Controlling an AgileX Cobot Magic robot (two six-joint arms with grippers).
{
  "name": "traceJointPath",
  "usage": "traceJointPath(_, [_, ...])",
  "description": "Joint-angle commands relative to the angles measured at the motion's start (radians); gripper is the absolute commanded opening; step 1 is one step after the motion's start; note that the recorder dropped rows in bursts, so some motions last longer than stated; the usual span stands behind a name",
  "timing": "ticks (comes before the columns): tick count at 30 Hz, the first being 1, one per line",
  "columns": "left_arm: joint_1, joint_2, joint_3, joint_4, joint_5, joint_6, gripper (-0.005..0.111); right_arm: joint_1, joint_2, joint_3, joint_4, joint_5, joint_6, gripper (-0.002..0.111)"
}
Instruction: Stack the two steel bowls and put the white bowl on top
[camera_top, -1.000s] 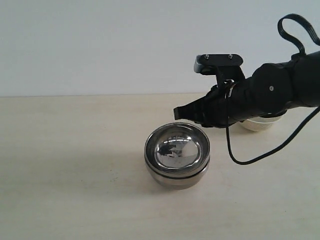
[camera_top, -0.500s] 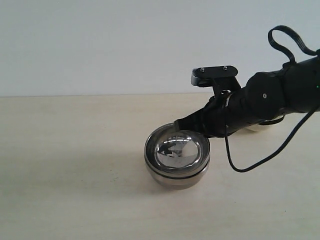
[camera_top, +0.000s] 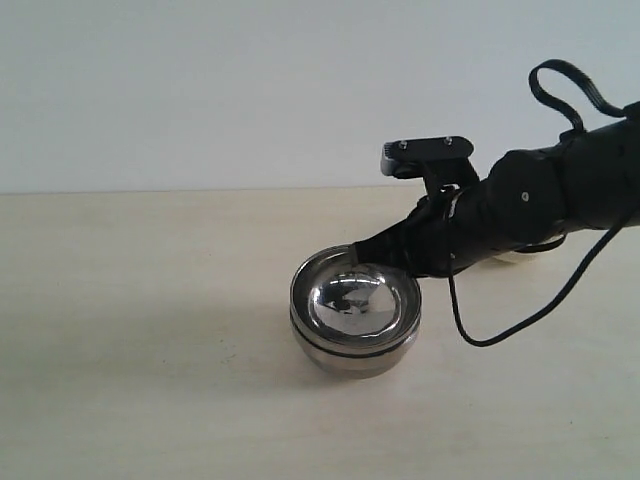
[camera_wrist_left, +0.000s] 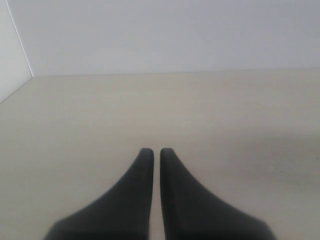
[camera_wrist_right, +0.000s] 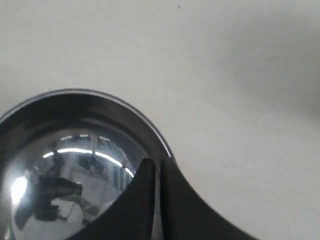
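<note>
The two steel bowls sit nested in the middle of the table, the upper one (camera_top: 355, 300) inside the lower one (camera_top: 356, 356). My right gripper (camera_top: 358, 250) is shut, its tips resting at the far rim of the upper bowl (camera_wrist_right: 75, 165). In the right wrist view the right gripper (camera_wrist_right: 157, 162) has one finger over the bowl's inside and the other over the rim. The white bowl (camera_top: 508, 257) shows only as a sliver behind the right arm. My left gripper (camera_wrist_left: 156, 151) is shut and empty over bare table.
A black cable (camera_top: 510, 325) hangs in a loop from the right arm, clear of the light wooden table (camera_top: 150, 330). A pale wall (camera_top: 200, 90) stands behind the table's far edge.
The right gripper has come down and a little to the left, from above and behind the stacked bowls to the upper bowl's far rim. The bowls have barely moved.
</note>
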Motion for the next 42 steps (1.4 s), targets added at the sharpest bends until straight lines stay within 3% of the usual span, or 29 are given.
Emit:
traceJointPath(1, [0.001, -0.003, 0.003, -0.003, -0.006, -0.011, 0.004, -0.001, -0.056, -0.001, -0.011, -0.024, -0.007, 0.000])
traceJointPath(42, [0.001, -0.003, 0.003, -0.003, -0.006, -0.011, 0.004, 0.022, 0.053, -0.001, 0.000, -0.202, 0.090, 0.000])
